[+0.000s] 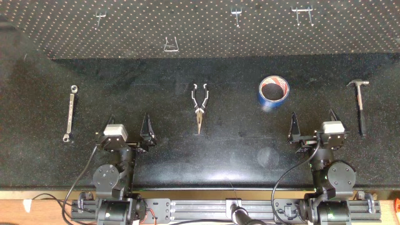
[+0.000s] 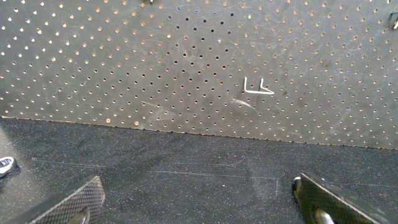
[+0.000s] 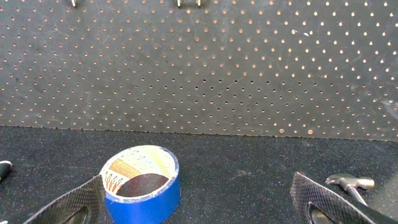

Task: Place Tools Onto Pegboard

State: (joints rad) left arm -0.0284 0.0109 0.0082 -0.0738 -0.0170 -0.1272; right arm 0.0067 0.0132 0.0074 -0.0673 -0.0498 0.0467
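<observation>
Wrench (image 1: 70, 113), needle-nose pliers (image 1: 200, 106), blue tape roll (image 1: 274, 92) and hammer (image 1: 359, 103) all lie on the black mat (image 1: 237, 147), none hung on the pegboard (image 1: 200, 25) yet, left gripper (image 1: 129, 125) and right gripper (image 1: 312, 124) both spread wide and empty near their bases, so the whole job's ahead

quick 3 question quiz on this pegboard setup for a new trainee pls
1. Fill in: the left tool and the right tool are both ____.
2. True or false: the hammer hangs on the pegboard.
3. The tape roll is: A in the left tool; B on the table ahead of the right tool; C on the pegboard.
Key: 1 open; 2 false; 3 B.
</observation>
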